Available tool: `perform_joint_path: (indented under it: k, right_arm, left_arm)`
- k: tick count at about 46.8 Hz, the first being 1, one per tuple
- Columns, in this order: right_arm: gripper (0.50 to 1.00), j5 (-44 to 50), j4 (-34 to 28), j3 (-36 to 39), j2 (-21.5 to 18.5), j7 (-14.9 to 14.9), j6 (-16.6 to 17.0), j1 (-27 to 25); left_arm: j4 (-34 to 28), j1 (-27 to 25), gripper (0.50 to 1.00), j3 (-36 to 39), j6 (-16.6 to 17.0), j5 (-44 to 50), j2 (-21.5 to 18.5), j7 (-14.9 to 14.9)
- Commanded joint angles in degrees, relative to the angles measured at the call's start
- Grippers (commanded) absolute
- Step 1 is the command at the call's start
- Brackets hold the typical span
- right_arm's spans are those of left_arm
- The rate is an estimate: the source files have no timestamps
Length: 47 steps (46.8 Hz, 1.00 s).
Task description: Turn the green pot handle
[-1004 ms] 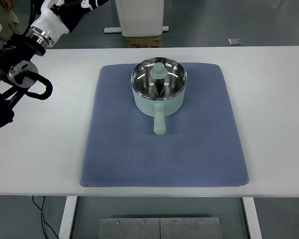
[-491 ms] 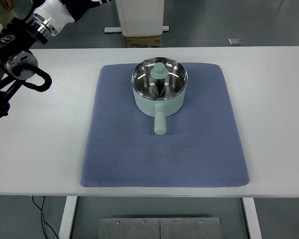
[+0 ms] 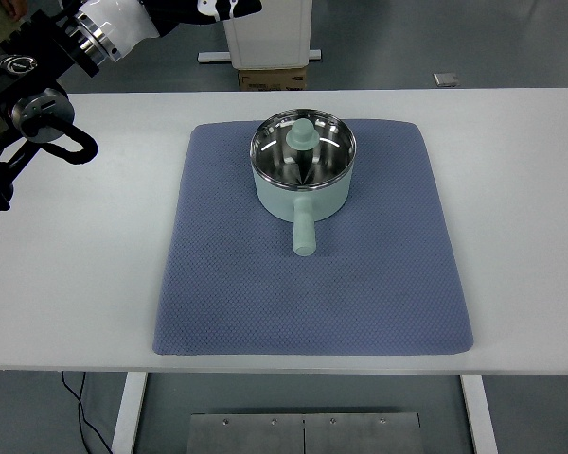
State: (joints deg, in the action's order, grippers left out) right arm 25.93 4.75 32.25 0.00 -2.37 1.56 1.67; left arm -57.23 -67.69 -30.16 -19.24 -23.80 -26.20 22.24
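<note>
A pale green pot [image 3: 303, 175] with a shiny steel inside stands on the blue mat [image 3: 312, 284], toward its far middle. Its green handle [image 3: 303, 227] points straight toward the table's near edge. A green knob shows above the pot's rim at the far side. My left hand [image 3: 33, 118] hovers over the table's far left corner, well left of the mat and apart from the pot. Its fingers are open, out of view, and hold nothing. The right arm is out of view.
The white table [image 3: 85, 274] reaches past the mat on all sides. Behind the table stand a white pedestal [image 3: 265, 33] and a cardboard box [image 3: 273, 79]. A person's hand shows at the top left corner.
My left hand has moved up and away, toward the far left corner of the table. The pot and its handle have not moved.
</note>
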Motion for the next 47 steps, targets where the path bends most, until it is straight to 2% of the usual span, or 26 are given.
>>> perform_joint_path:
  k: [1,33,47]
  right_arm:
    - [1.000,0.0,0.0,0.0,0.0,0.0,0.0,0.0]
    - [1.000,0.0,0.0,0.0,0.0,0.0,0.0,0.0]
    - [1.000,0.0,0.0,0.0,0.0,0.0,0.0,0.0]
  left_arm:
    - [-0.2,-0.1,1.000,0.1,-0.4,-1.0,0.0,0.0]
    - [-3.3,-2.4,1.000,0.5,-3.3,-9.3,0.2,0.0]
    - [-6.0,-4.3,1.000,4.2,-3.7,-12.7,0.2,0.0]
